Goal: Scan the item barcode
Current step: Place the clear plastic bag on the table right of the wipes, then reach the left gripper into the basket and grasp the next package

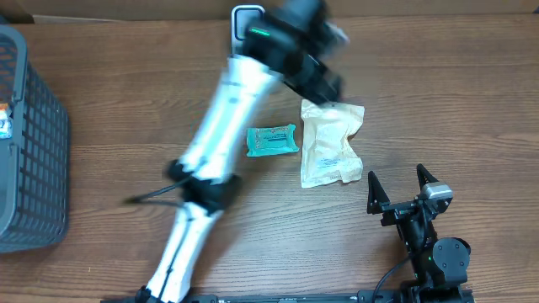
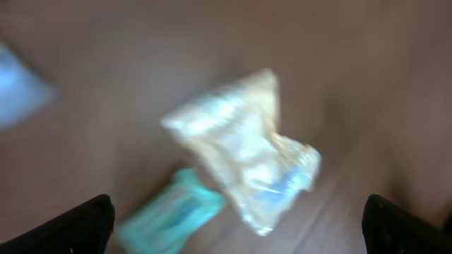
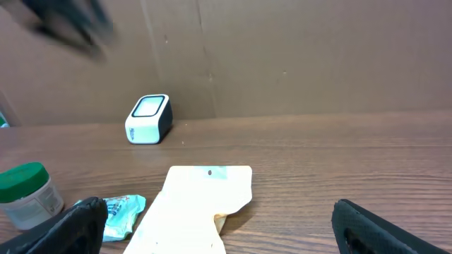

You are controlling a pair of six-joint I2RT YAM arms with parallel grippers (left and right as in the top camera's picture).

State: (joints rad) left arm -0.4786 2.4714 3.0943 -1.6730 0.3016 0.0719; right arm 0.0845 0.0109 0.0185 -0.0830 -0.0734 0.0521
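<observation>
A brown wood-grain surface (image 1: 472,93) fills most of the overhead view. Behind it, in the right wrist view, stands a plain brown board wall (image 3: 296,56) with faint upright seams.

The white left arm (image 1: 221,126) runs slantwise from the near edge up to the far middle, blurred along its length. At the left edge stands a dark grey lattice basket (image 1: 29,143), cut off by the frame. The black right arm (image 1: 434,248) sits at the near right corner.

The beige pouch (image 1: 331,145) lies flat on the surface right of the middle. Its far corner is just under the left hand (image 2: 240,229), whose fingers are spread wide to the two lower corners of the wrist view and hold nothing. That view is too blurred to read any print on the pouch.

The right hand (image 1: 399,187) rests near the pouch's near right corner, apart from it, with its fingers wide apart and empty.

A teal packet (image 1: 272,140) lies just left of the pouch, not touching it. The small white scanner (image 1: 244,17) with a dark-rimmed pale top stands at the far middle edge, against the wall. A green-lidded tub (image 3: 25,194) shows at the left only in the right wrist view.
</observation>
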